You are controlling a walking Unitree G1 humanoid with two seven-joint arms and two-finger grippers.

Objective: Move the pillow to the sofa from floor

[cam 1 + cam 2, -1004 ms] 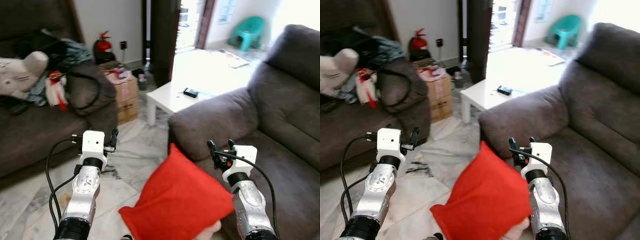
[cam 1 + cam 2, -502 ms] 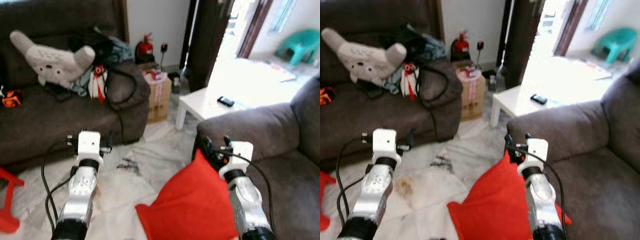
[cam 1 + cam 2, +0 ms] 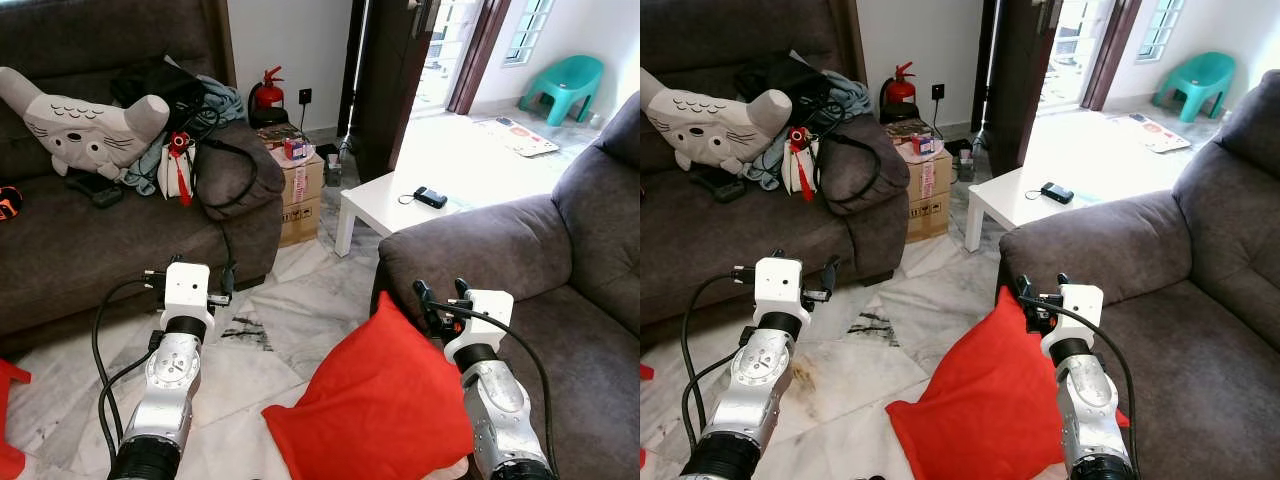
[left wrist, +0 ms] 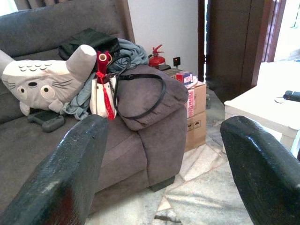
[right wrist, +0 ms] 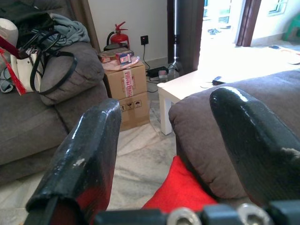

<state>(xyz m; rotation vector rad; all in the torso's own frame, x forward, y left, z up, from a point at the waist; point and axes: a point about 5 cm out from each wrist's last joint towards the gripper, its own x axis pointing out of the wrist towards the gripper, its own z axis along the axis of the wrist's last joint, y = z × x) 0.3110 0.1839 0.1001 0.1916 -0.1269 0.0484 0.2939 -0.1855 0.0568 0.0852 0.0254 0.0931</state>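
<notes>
Both grippers raised in front of the body, neither holding anything. Left gripper (image 4: 159, 164): fingers (image 4: 70, 178) spread wide, air between them, pointed toward the far sofa (image 3: 90, 250). Right gripper (image 5: 178, 154): fingers (image 5: 89, 150) likewise wide apart, nothing between the pads; it hangs just above the top corner of the red pillow (image 3: 375, 400), pointed at the armrest of the near sofa (image 3: 480, 240). Whether the right gripper touches the pillow cannot be told from the head views; the right wrist view shows the red corner below the fingers, not between them.

Red pillow on the marble floor (image 3: 290, 310), propped on edge and leaning against the front of the near sofa, between the two arms and closer to the right one. Not on the seat.

Surroundings: white low table (image 3: 400, 205) with a small dark device (image 3: 430, 196) on it, cardboard box (image 3: 300, 185) beside the far sofa, fire extinguisher (image 3: 268, 92) against the wall, grey plush toy (image 3: 80, 125) and a heap of bags and clothes (image 3: 190, 110) on the far sofa, teal chair (image 3: 565, 85) by the wall to the right of the doorway.

Versus one second ago — the whole scene has shifted and sharpened, so the camera has turned; more of the far sofa is in frame. Arms, open fingers and pillow keep the same arrangement relative to each other.
</notes>
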